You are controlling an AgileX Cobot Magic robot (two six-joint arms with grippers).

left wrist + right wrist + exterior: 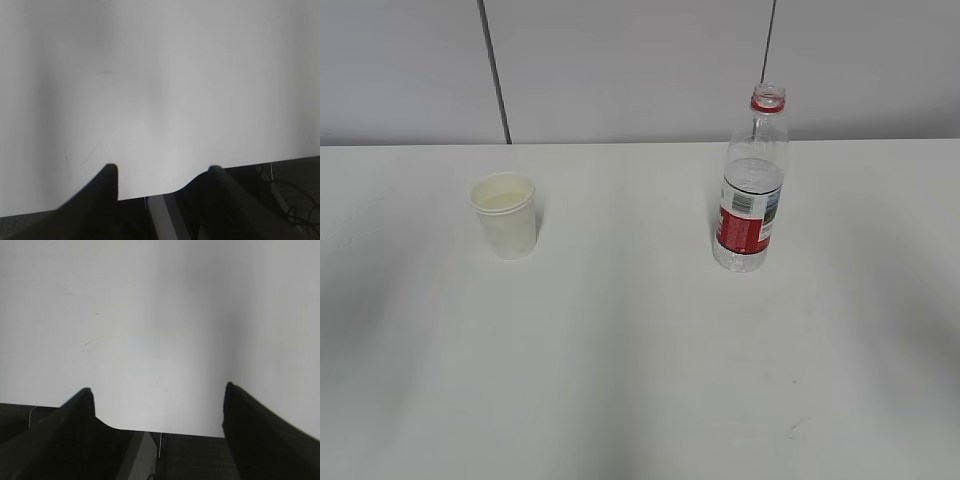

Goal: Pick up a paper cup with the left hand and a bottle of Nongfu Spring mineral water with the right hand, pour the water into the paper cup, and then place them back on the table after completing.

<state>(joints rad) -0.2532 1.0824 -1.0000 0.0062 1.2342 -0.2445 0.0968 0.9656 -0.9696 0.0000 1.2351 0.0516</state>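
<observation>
A white paper cup stands upright on the left of the white table. A clear bottle with a red label and red neck ring, no cap, stands upright on the right; clear water fills its lower part. Neither arm shows in the exterior view. In the left wrist view my left gripper is open and empty over the table's near edge. In the right wrist view my right gripper is open wide and empty over the table's near edge. Neither wrist view shows the cup or the bottle.
A grey panelled wall stands behind the table. Below the table edge, dark floor and cables show in the left wrist view, and a pale strut shows in the right wrist view.
</observation>
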